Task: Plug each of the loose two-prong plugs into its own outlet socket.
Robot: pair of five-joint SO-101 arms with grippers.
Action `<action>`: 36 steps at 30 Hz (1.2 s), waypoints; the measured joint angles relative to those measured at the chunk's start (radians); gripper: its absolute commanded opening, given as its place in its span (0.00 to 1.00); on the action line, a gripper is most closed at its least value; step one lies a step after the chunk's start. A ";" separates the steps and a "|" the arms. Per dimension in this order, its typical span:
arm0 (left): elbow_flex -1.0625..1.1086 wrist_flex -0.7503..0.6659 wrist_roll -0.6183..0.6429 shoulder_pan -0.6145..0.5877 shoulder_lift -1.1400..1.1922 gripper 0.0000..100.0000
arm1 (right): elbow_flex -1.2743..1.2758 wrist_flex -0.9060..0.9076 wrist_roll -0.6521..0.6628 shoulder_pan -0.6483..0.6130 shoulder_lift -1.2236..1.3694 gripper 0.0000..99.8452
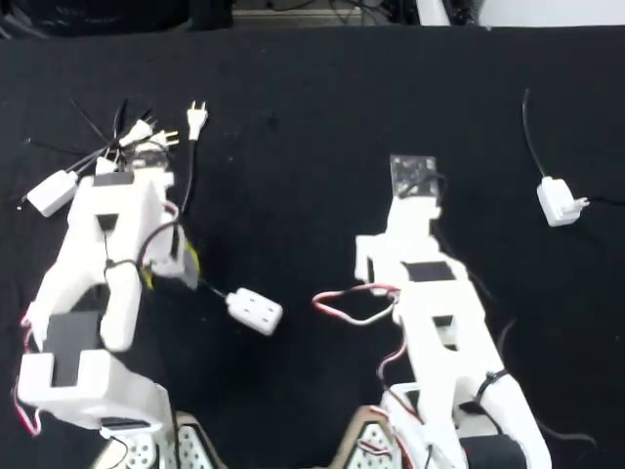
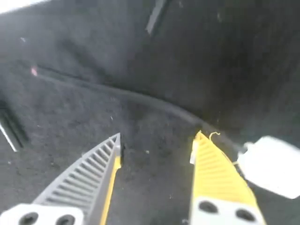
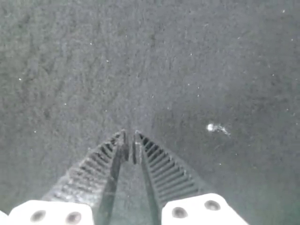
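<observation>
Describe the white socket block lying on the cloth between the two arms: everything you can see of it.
The socket block is a small white oblong with rounded corners, plastic by its look. It lies flat on the black cloth, turned at a slant to the table's edges. Its upper face shows a few small dark holes, and nothing is plugged into them. A thin black cord leaves the end that faces the arm at the picture's left. Apart from the cloth and its cord, nothing touches it.
</observation>
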 measured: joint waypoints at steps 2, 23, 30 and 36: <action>0.072 -0.026 -0.032 0.000 -0.044 0.24 | 0.000 0.000 0.000 0.000 0.000 0.01; 0.276 -0.402 0.152 -0.130 -0.132 0.24 | 0.000 0.000 0.000 0.000 0.000 0.01; 0.206 -0.210 0.127 -0.227 -0.072 0.24 | 0.000 0.000 0.000 0.000 0.000 0.01; 0.199 -0.066 0.009 -0.310 -0.068 0.24 | 0.000 0.000 0.000 0.000 0.000 0.01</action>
